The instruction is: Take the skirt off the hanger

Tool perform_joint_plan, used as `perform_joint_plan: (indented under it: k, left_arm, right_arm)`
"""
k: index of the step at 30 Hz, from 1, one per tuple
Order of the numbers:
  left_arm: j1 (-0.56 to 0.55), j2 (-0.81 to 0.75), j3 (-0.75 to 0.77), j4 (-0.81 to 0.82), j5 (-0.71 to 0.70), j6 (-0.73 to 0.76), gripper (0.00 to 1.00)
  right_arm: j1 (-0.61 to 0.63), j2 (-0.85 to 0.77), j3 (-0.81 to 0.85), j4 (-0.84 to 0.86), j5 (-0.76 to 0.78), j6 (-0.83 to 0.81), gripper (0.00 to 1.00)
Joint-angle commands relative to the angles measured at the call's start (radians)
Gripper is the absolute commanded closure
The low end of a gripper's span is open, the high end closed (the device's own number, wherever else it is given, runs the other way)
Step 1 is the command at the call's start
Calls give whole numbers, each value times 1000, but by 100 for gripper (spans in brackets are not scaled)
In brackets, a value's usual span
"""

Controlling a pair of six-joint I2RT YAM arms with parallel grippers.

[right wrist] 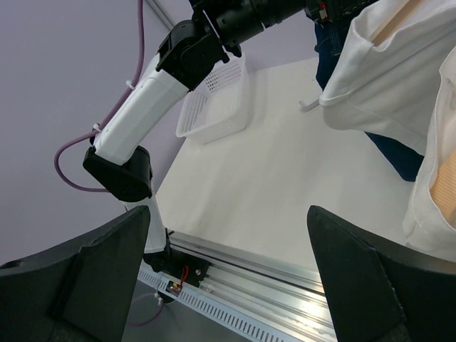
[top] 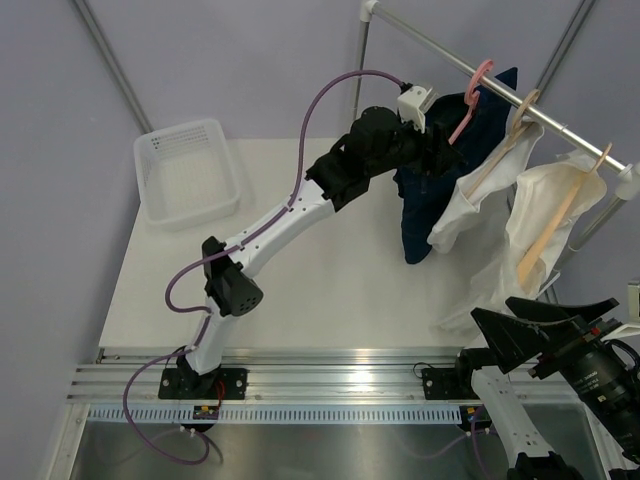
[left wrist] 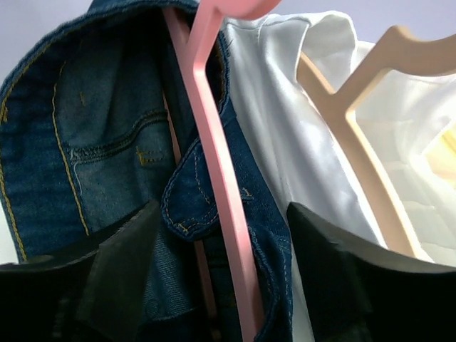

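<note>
A dark blue denim skirt [top: 420, 215] hangs on a pink hanger [top: 470, 100] near the middle of the clothes rail [top: 560, 125]. My left gripper [top: 440, 145] is raised to the skirt's waist. In the left wrist view the skirt [left wrist: 107, 128] and the pink hanger [left wrist: 217, 157] run down between the fingers of the left gripper [left wrist: 222, 235], which stand apart on either side with gaps showing. My right gripper [top: 540, 315] hovers at the near right, open and empty [right wrist: 228, 221].
Two white garments [top: 540, 200] on wooden hangers hang right of the skirt; one wooden hanger [left wrist: 356, 128] is close behind the right finger. A white basket [top: 190, 170] sits at the table's far left. The aluminium rail [right wrist: 285, 263] borders the table's near edge.
</note>
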Motion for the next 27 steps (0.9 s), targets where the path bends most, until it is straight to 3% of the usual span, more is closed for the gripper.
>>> perform_joint_plan:
  k: [1, 4, 5, 8, 9, 10, 27]
  left_arm:
    - [9, 22, 58, 52, 19, 8, 34]
    - [9, 23, 61, 57, 13, 8, 49]
    - [12, 25, 64, 57, 11, 8, 60]
    - [20, 23, 88, 54, 5, -2, 80]
    - [24, 20, 96, 52, -1, -6, 93]
    - [29, 14, 98, 54, -5, -15, 97]
    - [86, -141, 134, 98, -19, -115, 100]
  right_arm:
    - [1, 3, 27, -267, 14, -26, 1]
    - [1, 2, 27, -267, 16, -28, 1]
    - [3, 2, 27, -267, 14, -28, 1]
    - [1, 0, 25, -266, 17, -29, 0]
    - [3, 0, 27, -267, 19, -28, 1]
    - [3, 2, 27, -267, 20, -29, 1]
    - [3, -9, -28, -234, 48, -26, 0]
